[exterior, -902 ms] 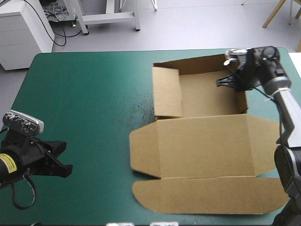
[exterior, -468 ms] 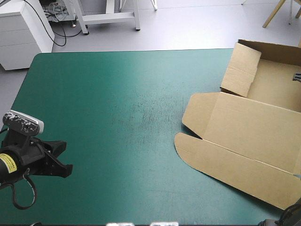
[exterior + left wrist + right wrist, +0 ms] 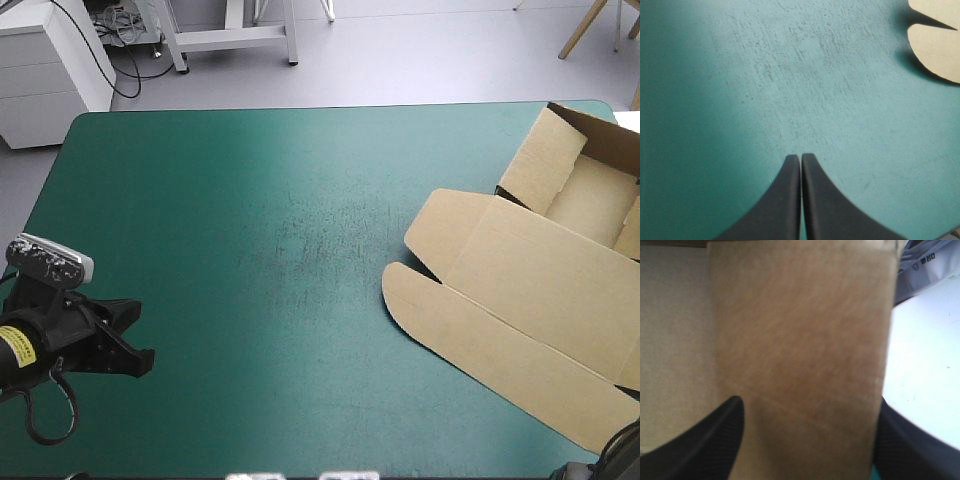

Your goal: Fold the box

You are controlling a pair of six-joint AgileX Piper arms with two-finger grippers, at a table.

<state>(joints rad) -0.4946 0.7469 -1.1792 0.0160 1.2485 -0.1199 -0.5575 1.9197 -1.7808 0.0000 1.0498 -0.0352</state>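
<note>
Position: the box lies at the right of the high view, turned askew on the teal-green cover. Its tray section is in the upper right corner, running off the frame edge. Its lid lies flat toward the lower right, rounded flaps pointing to the frame's centre.

Left gripper: fingers pressed together in one point, holding nothing. It is parked at the lower left of the high view, well apart from the box. Only two rounded flaps show far ahead of it.

Right gripper: outside the high view. Its wrist view shows the fingers spread wide with an upright brown wall between and ahead of them. No clamp on the board is evident.

Assessment: walls are raised and the lid is unfolded; the step in hand appears to be repositioning or securing a tray wall.

Recommendation: bring the box squarely onto the table before further folding. Seat the fingers either side of the wall near its crease, and press along the score line, not the free edge. Bring the idle left gripper in to steady the lid so the sheet does not skid.
</note>
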